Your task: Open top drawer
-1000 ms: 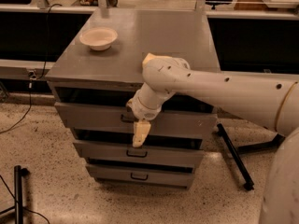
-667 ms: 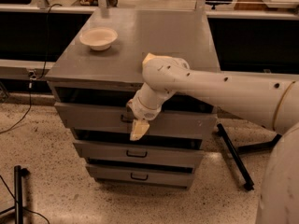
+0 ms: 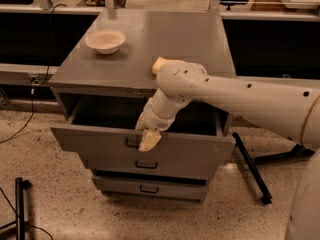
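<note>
Three grey drawers stack in the front of a grey box-shaped cabinet (image 3: 165,49) at the middle of the frame. The wide grey top drawer (image 3: 90,141), with the tallest front panel, stands partly out of the cabinet, and we see its deep shadowed interior behind the panel. At the panel's centre is a small dark bracket handle (image 3: 131,143). The cream-coloured gripper (image 3: 149,139) hangs right at this handle, overlapping its right end. We cannot tell whether it is clamped on the handle or only resting against it. The thick white robot arm (image 3: 240,96) reaches in from the right edge of the frame and bends down over the drawer's open top. Below, the shallower middle drawer (image 3: 190,165) and bottom drawer (image 3: 190,190) sit pushed in. On the cabinet top, towards the upper left, rests a shallow pale round bowl (image 3: 105,40). The speckled floor (image 3: 55,204) fills the lower left.
</note>
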`<state>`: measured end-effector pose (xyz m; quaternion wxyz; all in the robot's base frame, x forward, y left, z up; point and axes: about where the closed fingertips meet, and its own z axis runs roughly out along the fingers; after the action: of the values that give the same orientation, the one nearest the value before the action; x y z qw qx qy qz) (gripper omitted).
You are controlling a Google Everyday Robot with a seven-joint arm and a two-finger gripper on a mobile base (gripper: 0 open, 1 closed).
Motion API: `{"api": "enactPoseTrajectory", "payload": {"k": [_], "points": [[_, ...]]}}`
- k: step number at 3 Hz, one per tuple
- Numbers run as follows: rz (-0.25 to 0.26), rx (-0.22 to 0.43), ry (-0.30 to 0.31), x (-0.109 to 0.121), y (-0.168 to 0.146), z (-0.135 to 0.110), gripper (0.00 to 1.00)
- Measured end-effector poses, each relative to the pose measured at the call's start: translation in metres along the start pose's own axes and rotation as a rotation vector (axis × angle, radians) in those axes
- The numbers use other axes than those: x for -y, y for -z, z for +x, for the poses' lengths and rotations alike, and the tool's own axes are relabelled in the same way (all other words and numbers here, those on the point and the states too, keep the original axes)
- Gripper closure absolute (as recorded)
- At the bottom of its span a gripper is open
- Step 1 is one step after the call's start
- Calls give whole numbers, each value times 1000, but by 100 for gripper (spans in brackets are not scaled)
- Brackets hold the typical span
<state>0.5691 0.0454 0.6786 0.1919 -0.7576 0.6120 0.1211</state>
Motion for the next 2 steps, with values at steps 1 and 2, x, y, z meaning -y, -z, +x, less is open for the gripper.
{"api": "enactPoseTrajectory", "payload": {"k": [1,2], "points": [[-42,58,5,-24,16,-10,54],[-111,185,71,-75,72,-44,33]]}}
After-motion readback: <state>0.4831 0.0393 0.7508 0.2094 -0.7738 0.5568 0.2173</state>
